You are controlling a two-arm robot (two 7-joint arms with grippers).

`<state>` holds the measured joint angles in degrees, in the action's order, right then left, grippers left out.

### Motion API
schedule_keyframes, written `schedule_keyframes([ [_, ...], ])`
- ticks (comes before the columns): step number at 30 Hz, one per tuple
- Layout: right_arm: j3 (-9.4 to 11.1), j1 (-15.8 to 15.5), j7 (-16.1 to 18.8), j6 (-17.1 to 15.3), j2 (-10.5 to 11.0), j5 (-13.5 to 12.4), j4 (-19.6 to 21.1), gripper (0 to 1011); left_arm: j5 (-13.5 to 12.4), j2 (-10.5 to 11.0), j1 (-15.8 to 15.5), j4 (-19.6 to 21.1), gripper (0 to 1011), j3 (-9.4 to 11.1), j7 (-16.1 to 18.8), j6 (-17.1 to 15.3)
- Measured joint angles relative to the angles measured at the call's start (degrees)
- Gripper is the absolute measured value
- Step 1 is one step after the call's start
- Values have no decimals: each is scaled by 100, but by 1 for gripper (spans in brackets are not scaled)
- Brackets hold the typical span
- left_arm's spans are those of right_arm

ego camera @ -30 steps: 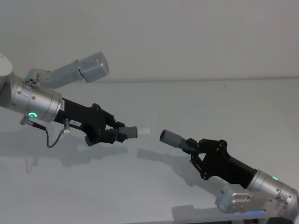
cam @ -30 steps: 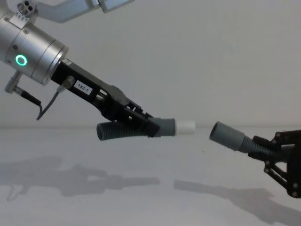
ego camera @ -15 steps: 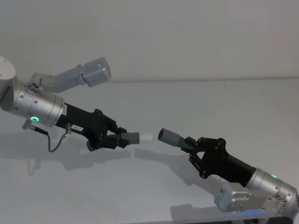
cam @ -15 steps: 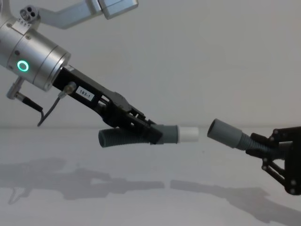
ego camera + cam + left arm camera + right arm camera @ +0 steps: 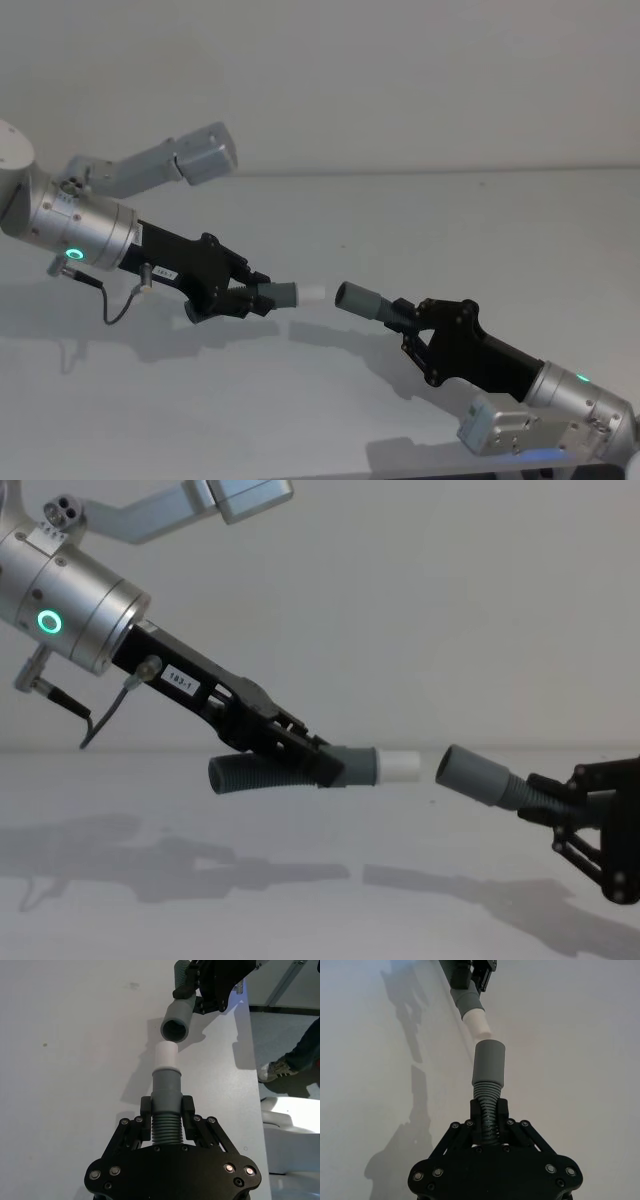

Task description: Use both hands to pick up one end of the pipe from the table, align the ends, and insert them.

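Left black slim-fingered pincer (image 5: pixel 325 763) pinches the ribbed dark grey tube piece with narrow white tip (image 5: pixel 400 766); right black pincer (image 5: pixel 548 805) pinches the grey socket piece (image 5: pixel 470 774). Both are held above the white desk (image 5: pixel 300 900), tip just beside the socket mouth, axes slightly angled

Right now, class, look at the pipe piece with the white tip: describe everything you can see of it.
The white-tipped pipe piece is dark grey, plastic-looking and slightly bent: a ribbed body, then a smooth grey collar, then a narrow white tip. The left end effector is shut on it at the ribs, holding it above the table, roughly level. Its tip points at the other piece's socket, close but not inserted.
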<state>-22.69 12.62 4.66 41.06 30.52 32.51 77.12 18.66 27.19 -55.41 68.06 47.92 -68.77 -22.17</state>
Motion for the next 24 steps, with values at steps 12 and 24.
schedule_keyframes([
  [12,-61,76,3,90,-1,5,-120,158,35,-77,-104,-170,327,75,-14,89],
  [24,-99,163,-42,187,-40,51,-245,158,73,-196,-217,-333,327,175,-84,174],
])
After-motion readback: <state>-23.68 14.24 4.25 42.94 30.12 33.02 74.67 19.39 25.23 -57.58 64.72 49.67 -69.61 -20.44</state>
